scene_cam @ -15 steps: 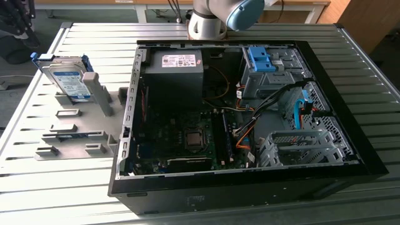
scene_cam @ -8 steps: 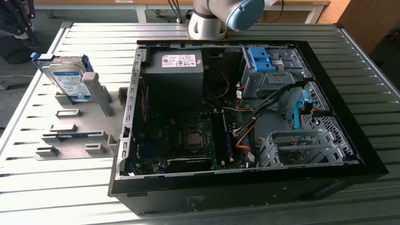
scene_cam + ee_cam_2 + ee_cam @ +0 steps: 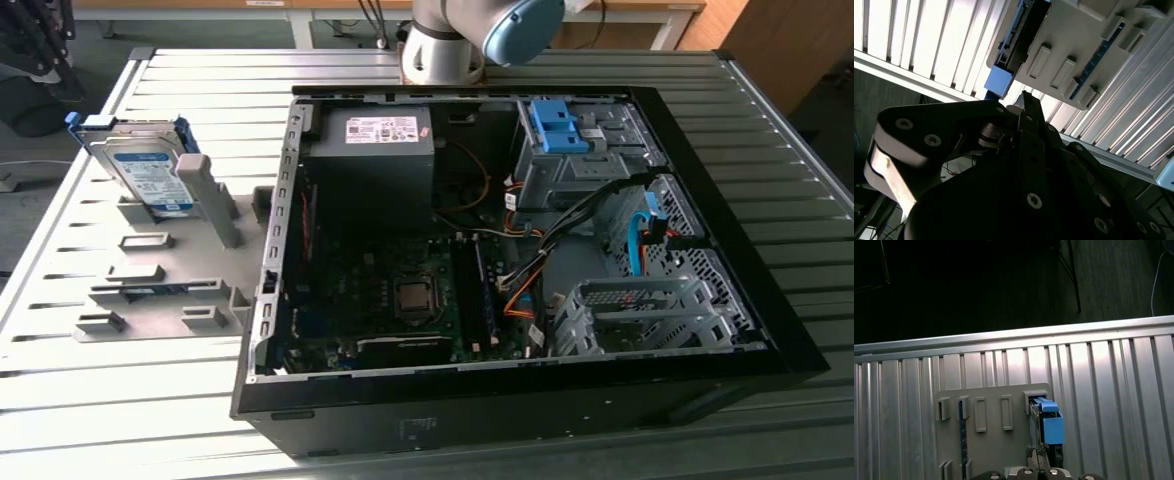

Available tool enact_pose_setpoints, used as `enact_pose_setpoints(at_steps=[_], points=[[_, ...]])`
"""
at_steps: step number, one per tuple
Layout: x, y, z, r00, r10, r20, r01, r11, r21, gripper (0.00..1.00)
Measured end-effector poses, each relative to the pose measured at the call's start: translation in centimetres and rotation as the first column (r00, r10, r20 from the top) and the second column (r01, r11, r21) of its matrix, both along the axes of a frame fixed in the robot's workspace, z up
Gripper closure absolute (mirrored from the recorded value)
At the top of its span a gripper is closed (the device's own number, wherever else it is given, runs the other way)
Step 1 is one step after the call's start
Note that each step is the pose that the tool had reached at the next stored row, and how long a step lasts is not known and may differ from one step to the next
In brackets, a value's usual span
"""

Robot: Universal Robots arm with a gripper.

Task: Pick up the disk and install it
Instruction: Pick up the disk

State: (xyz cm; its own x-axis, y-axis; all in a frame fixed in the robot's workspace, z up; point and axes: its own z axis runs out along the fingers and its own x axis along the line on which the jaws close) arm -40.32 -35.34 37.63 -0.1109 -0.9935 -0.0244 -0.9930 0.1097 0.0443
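The disk is a flat silver-grey drive with a white-and-blue label on its broad face, framed by a blue plastic bracket. It stands on its edge, near upright, in a slot of a grey rack. In both wrist views it lies just ahead of the gripper, turned edge-on to it, with the bracket's blue end nearest only in the second. It seems to stand apart from the gripper, though the gap is hard to judge.
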Motion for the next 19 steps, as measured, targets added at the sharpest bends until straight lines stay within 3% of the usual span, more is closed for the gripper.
enact_pose_setpoints(at_steps=[3,5,9,13,19], points=[[0.0,0.0,0.0,1.0,0.01,0.0,-0.01,1.0,0.0,0.89],[0.0,0.0,-0.01,0.9992,0.04,0.0001,-0.04,0.9992,0.0,0.89],[0.0,0.0,-0.02,0.9935,0.113,0.0,-0.113,0.9935,0.0,0.89],[0.0,0.0,-0.03,0.9836,0.181,0.0,-0.181,0.9836,0.0,0.89],[0.0,0.0,-0.04,0.9628,0.27,0.0,-0.27,0.9628,0.0,0.89]])
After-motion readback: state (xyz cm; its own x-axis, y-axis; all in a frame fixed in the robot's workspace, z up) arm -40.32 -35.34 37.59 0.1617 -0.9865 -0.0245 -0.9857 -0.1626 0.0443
